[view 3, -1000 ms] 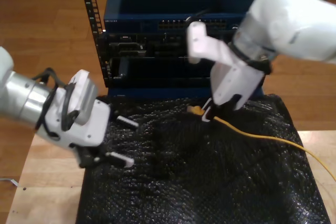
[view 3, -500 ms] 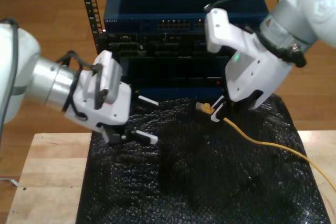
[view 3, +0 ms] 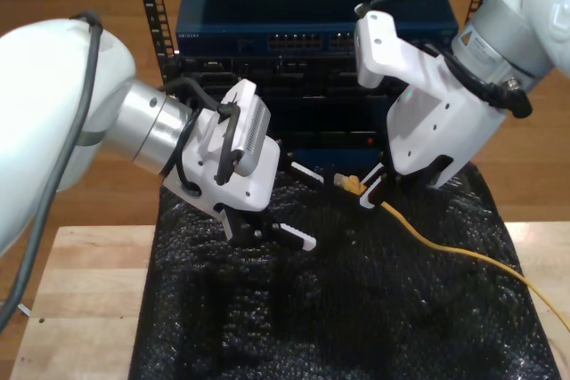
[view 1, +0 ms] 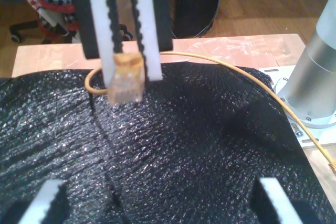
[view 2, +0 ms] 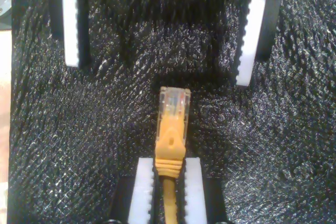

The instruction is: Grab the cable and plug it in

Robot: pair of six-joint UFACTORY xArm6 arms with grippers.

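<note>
The black textured mat (view 3: pixel 401 327) covers most of the light wooden table (view 3: pixel 80 309). Bare wood shows at 9 o'clock and at 3 o'clock in the exterior view. The mat's far edge, at 12 o'clock in that view, runs up against the foot of a dark equipment rack (view 3: pixel 267 104). A blue network switch (view 3: pixel 223 15) with a row of ports (view 3: pixel 303 42) sits at the top of the rack. The mat toward 6 o'clock in the exterior view is open, and so is the stretch between the two grippers. Brown wooden floor lies behind and to either side of the rack.

My first gripper (view 3: pixel 303 206) hangs over the mat at about 9 o'clock from the exterior view's centre. Its jaws are spread wide with nothing between them, and its fingers point toward 3 o'clock.

My second gripper (view 3: pixel 370 191) is at about 2 o'clock from the centre, well above the mat. It is clamped on the yellow-orange cable (view 3: pixel 445 242) just behind the boot. The clear plug (view 2: pixel 173 103) sticks out beyond the fingertips toward my first gripper, near it but apart. In the second wrist view the plug lines up with the gap between the open fingers (view 2: pixel 71 22) opposite. From the grip the cable trails across the mat toward 4 o'clock in the exterior view and runs off the table edge.
</note>
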